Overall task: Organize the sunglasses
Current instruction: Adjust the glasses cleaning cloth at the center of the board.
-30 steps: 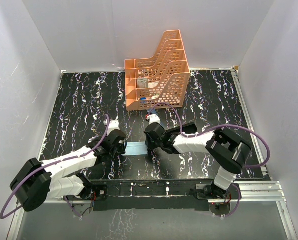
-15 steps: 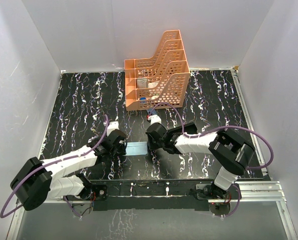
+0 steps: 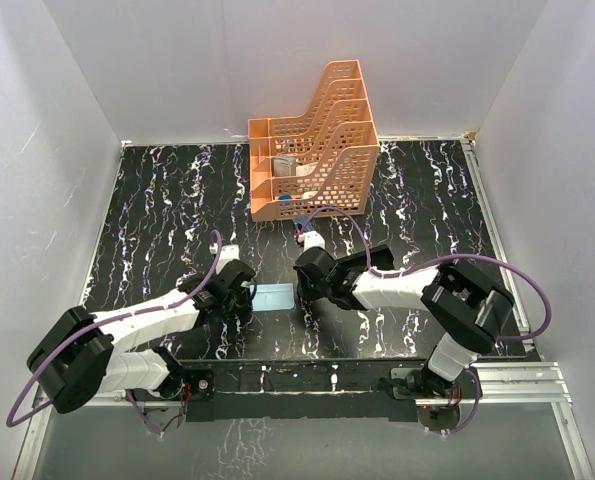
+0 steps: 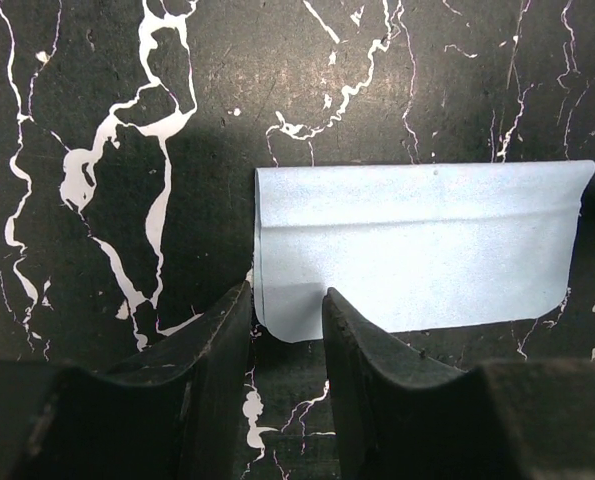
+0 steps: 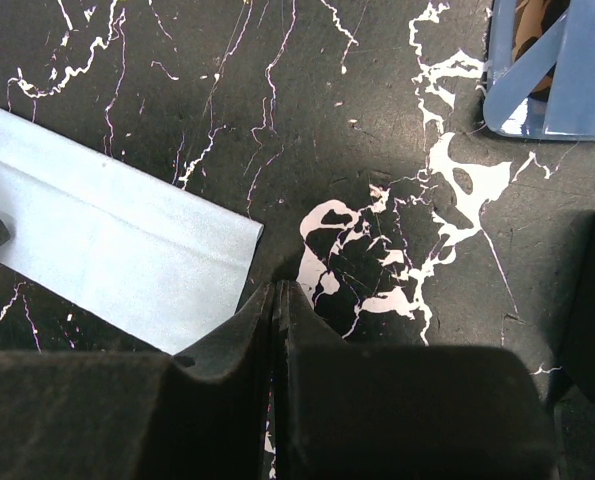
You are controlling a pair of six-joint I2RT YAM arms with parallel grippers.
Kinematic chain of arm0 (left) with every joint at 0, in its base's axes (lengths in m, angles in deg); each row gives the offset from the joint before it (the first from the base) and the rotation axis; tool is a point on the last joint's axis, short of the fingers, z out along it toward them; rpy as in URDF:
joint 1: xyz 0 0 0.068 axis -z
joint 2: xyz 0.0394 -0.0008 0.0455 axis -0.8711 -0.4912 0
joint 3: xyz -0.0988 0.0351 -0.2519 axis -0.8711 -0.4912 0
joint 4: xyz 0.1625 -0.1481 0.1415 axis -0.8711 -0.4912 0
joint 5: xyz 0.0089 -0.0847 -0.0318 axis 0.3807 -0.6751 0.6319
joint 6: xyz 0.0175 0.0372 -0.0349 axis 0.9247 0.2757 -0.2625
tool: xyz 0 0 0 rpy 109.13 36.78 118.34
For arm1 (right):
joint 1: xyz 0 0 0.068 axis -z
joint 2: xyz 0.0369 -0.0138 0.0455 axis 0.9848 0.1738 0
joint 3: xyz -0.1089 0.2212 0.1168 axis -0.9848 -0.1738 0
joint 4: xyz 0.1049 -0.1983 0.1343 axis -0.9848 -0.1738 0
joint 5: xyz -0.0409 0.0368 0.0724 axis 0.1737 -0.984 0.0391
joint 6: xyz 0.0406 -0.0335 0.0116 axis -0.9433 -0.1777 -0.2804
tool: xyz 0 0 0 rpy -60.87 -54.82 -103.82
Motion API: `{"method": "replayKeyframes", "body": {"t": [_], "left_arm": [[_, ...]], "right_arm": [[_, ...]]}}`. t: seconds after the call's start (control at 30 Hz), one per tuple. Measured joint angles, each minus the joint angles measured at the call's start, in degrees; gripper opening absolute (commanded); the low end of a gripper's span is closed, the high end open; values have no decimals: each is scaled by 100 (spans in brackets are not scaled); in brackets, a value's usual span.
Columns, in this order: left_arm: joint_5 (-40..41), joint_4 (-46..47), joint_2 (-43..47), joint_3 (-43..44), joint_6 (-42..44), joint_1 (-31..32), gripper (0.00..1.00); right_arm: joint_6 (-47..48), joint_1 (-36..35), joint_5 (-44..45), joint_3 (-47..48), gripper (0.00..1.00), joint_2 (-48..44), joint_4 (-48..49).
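Note:
The sunglasses [image 5: 542, 75], with a thin blue frame and shiny lenses, lie at the top right of the right wrist view; in the top view a blue part of them shows just beyond the right gripper. A pale blue folded cloth [image 3: 274, 297] lies flat between the two grippers. My left gripper [image 4: 287, 300] is open, its fingertips either side of the cloth's [image 4: 417, 245] near left corner. My right gripper [image 5: 277, 285] is shut and empty, its tip beside the cloth's [image 5: 107, 240] right corner. In the top view the left gripper [image 3: 241, 299] and right gripper [image 3: 301, 283] flank the cloth.
An orange tiered rack [image 3: 317, 150] stands at the back middle of the black marbled table [image 3: 157, 200]. A black oblong shape [image 5: 589, 300] lies at the right edge of the right wrist view. White walls enclose the table on three sides.
My left gripper has come in closer to the cloth's left end. My right gripper has drawn back a little to the right of the cloth. The cloth has shifted slightly right.

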Motion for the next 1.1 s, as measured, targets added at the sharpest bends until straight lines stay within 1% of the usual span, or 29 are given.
{"method": "replayKeyframes", "body": {"t": [0.2,0.37,0.47,0.67,0.77,0.93,1.1], "left_arm": [[-11,15,-35,0,9,0,25],[-13,17,-42,0,15,0,23],[-11,26,-52,0,20,0,16],[-7,90,-101,0,20,-2,7],[-13,109,-114,0,15,0,0],[-39,129,-125,2,11,0,0],[-37,131,-127,7,11,0,0]], "right_arm": [[-2,0,-9,-2,2,-2,-2],[-4,0,-9,-2,2,-2,-2],[-4,0,-11,-2,2,-2,-2],[-13,0,-13,-2,2,-2,-2],[-17,0,-13,-2,2,-2,-2],[-17,0,-31,-15,2,-26,-22],[-79,0,-74,-195,4,-243,-136]]}}
